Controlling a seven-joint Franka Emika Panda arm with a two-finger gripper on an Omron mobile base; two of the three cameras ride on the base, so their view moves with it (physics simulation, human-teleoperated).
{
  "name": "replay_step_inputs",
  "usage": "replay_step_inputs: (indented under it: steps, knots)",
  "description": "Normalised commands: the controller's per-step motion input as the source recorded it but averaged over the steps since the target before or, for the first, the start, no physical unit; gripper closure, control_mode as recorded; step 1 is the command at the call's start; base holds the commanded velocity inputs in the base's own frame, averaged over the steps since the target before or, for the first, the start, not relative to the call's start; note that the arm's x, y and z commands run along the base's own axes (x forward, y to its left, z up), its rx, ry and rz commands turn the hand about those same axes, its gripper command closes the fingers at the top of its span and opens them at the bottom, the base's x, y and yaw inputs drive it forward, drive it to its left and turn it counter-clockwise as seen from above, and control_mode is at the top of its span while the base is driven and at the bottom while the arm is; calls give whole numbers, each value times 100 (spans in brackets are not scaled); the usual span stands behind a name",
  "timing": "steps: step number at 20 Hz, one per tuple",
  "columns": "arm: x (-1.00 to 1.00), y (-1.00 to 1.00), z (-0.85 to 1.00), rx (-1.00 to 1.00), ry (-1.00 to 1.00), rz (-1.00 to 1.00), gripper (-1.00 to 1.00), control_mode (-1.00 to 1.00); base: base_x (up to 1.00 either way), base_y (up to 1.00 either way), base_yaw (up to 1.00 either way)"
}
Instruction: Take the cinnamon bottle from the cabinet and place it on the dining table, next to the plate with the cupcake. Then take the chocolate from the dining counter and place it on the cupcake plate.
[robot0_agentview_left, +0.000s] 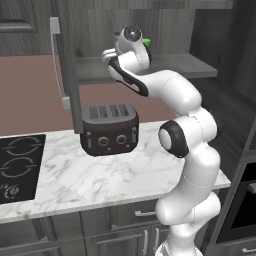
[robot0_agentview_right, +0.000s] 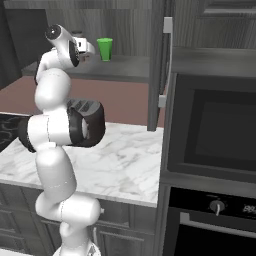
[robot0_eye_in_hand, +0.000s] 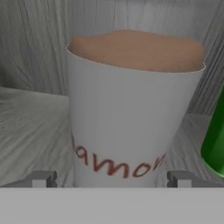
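Note:
The cinnamon bottle (robot0_eye_in_hand: 131, 109) fills the hand view, a pale-banded cylinder with red lettering and a brown top, upright on the shelf of the dark wood-grain cabinet (robot0_agentview_left: 190, 65). My gripper (robot0_eye_in_hand: 111, 178) is open, with one fingertip on each side of the bottle's base; the right one is almost against it and a small gap remains on the left. In the base views my gripper (robot0_agentview_left: 107, 55) (robot0_agentview_right: 90, 48) reaches into the open cabinet (robot0_agentview_right: 125, 67) at shelf height. The plate, cupcake, chocolate and dining table are out of view.
A bright green cup (robot0_agentview_right: 105, 48) (robot0_eye_in_hand: 214, 140) stands close beside the bottle. The cabinet door (robot0_agentview_left: 67, 75) hangs open with its silver handle (robot0_agentview_left: 57, 65). Below are a black toaster (robot0_agentview_left: 109, 129), a cooktop (robot0_agentview_left: 17, 165) and a built-in oven (robot0_agentview_right: 215, 130).

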Motion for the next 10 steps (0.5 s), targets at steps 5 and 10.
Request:
replay_step_inputs:
  steps: [5, 10]
  knots:
    - [16, 10, 0, 0, 0, 0, -100, -100, 0, 0, 0]
    - [9, 5, -3, 0, 0, 0, 100, -100, 0, 0, 0]
